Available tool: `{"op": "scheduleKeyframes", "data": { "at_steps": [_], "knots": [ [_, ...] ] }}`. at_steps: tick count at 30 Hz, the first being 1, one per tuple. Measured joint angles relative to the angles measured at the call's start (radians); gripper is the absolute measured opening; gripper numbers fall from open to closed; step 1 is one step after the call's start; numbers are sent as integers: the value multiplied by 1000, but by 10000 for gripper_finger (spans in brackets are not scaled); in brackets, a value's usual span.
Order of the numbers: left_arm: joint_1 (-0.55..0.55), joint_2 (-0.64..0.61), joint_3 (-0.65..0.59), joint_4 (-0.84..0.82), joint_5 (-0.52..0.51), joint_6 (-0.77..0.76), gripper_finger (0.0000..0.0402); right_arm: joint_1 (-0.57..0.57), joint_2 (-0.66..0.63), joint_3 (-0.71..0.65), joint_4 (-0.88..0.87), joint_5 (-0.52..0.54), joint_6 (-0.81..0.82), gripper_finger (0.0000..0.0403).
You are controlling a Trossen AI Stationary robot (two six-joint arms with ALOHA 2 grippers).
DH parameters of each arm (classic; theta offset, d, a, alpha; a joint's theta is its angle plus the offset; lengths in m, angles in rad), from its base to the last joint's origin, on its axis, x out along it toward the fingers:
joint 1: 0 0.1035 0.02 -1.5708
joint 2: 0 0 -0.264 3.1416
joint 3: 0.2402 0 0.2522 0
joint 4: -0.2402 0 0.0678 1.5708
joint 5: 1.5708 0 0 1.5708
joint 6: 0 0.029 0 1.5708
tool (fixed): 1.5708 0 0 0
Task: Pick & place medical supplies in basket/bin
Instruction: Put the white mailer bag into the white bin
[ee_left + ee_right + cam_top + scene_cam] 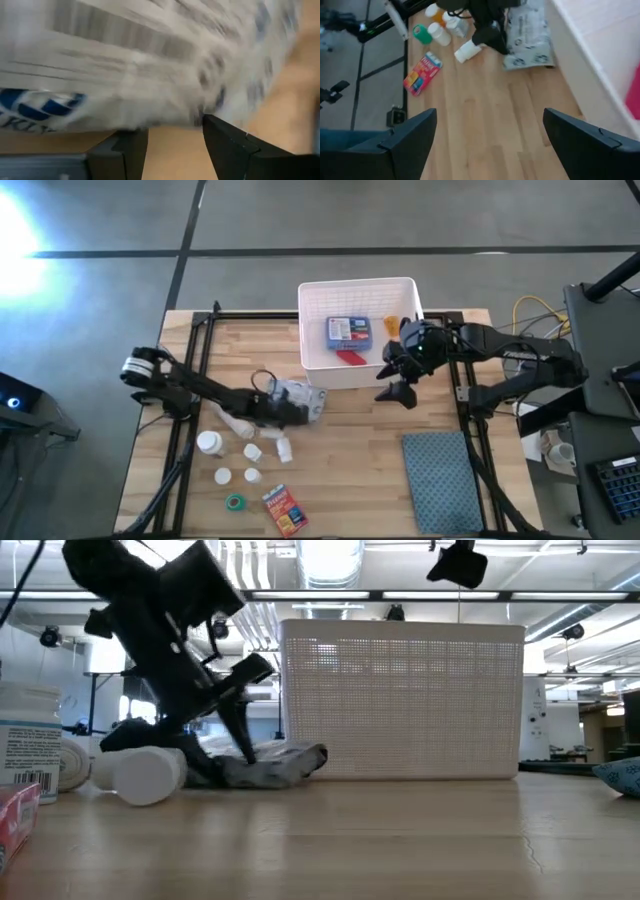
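Observation:
The white slotted basket (358, 283) stands at the table's far middle. It holds a blue first-aid box (350, 331), a red tube (350, 358) and an orange item (392, 325). The white-blue wipes packet (308, 400) lies flat on the table before the basket's near left corner. My left gripper (288, 413) is partly closed and low, at the packet's left edge. My right gripper (400, 378) is open and empty above the table, at the basket's near right corner. White bottles (209, 443), a gauze roll (232, 420), a green tape roll (235, 502) and an orange-red box (284, 510) lie at near left. My left gripper (172, 137) comes at the wipes packet's edge (165, 117) slanting down from the table's left, with its fingers (227, 142) apart at that edge. The packet lies on the table. The fingertips touch it.
A teal-grey cloth mat (445, 480) lies at near right. Small white bottles (252, 452) sit just near of the left gripper. Bare wood (360, 450) stretches between the bottles and the mat. Black frame rails (205, 350) run along the table's left and right sides.

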Motion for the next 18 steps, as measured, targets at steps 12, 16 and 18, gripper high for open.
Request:
{"op": "scheduleKeyframes", "data": {
  "at_steps": [12, 16, 18],
  "knots": [
    [-177, 47, 563, -510, -348, 106, 169, 242, -20, -1, -69, 162, 85, 352],
    [-177, 85, 709, -938, -445, -19, 169, 347, -22, -9, -71, 331, 225, 352],
    [-163, 104, 734, -1088, -440, -83, 169, 387, -20, -19, -71, 416, 344, 352]
  ]
}}
